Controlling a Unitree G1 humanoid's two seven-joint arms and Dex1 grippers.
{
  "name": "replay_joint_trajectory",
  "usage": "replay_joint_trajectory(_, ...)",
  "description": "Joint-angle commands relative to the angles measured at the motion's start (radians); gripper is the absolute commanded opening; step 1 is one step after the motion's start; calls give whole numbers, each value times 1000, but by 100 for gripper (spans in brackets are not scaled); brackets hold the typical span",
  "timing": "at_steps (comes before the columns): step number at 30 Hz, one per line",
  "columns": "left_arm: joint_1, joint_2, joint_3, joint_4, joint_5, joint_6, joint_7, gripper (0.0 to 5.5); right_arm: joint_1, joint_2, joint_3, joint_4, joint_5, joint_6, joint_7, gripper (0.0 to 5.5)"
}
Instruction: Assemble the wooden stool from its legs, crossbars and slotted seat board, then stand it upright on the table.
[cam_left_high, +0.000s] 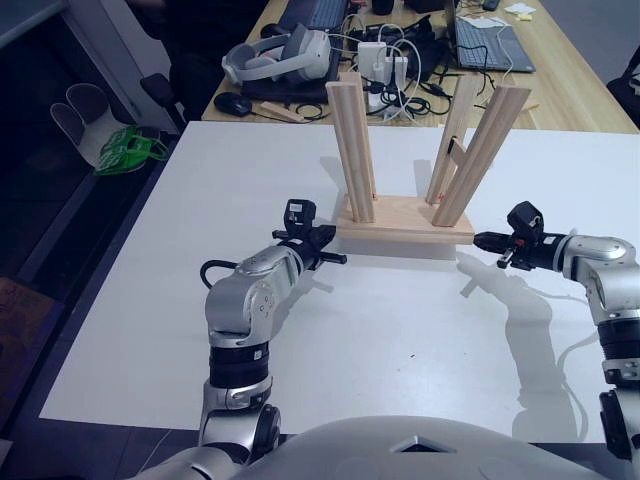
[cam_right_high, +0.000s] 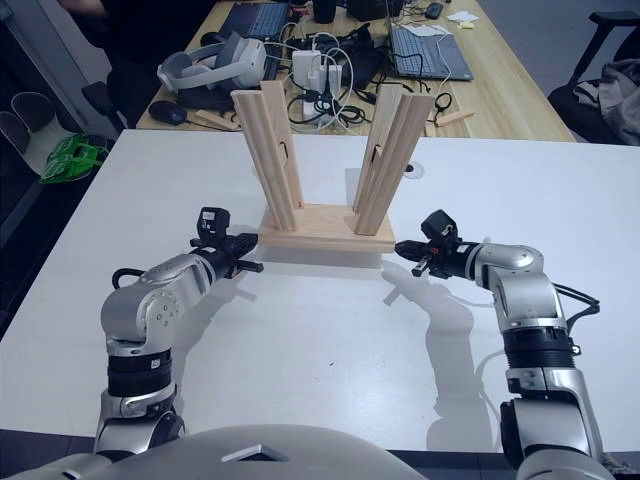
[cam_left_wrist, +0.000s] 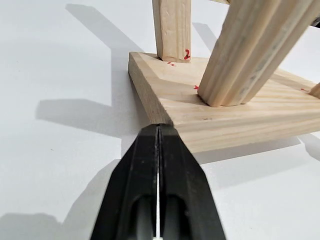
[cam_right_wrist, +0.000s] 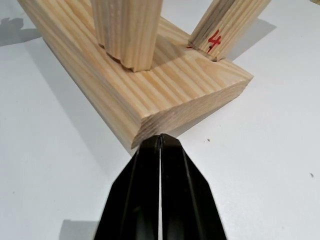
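Note:
The wooden stool is held upside down above the white table, its seat board (cam_left_high: 405, 222) off the surface between my grippers and its legs (cam_left_high: 355, 150) pointing up. Red numbers mark the legs' feet where they enter the seat board (cam_left_wrist: 240, 115). My left gripper (cam_left_high: 338, 258) is shut with nothing in it, its tip at the board's left front corner (cam_left_wrist: 159, 121). My right gripper (cam_left_high: 478, 239) is shut and empty too, its tip right by the board's right front corner (cam_right_wrist: 145, 127). Both fingertips (cam_right_wrist: 160, 140) press together at the board's height.
The white table (cam_left_high: 380, 350) is bare in front of the stool. Behind it a wooden desk (cam_left_high: 560, 80) carries a headset (cam_left_high: 280, 55), laptops, cables and a mouse. A green object (cam_left_high: 125, 150) lies off the table's left side.

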Motion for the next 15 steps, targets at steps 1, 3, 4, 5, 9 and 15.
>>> replay_joint_trajectory(1,-29,-65,-38,-28,-104,-15,-69,4,-21,68,15,-76,93,-2,45,0)
replay_joint_trajectory(3,-26,-73,-29,-27,-116,-23,-71,4,-23,73,11,-77,98,5,40,0)
replay_joint_trajectory(4,-25,-75,-26,-32,-124,-25,-71,4,-24,76,8,-82,104,13,37,0)
replay_joint_trajectory(5,-23,-76,-25,-36,-129,-27,-71,4,-25,79,2,-92,114,26,33,0)
replay_joint_trajectory(9,-24,-74,-20,-40,-139,-34,-64,4,-33,95,-19,-125,142,66,22,0)
replay_joint_trajectory(15,-28,-87,-5,-58,-172,-48,-76,4,-36,114,-48,-139,167,101,9,0)
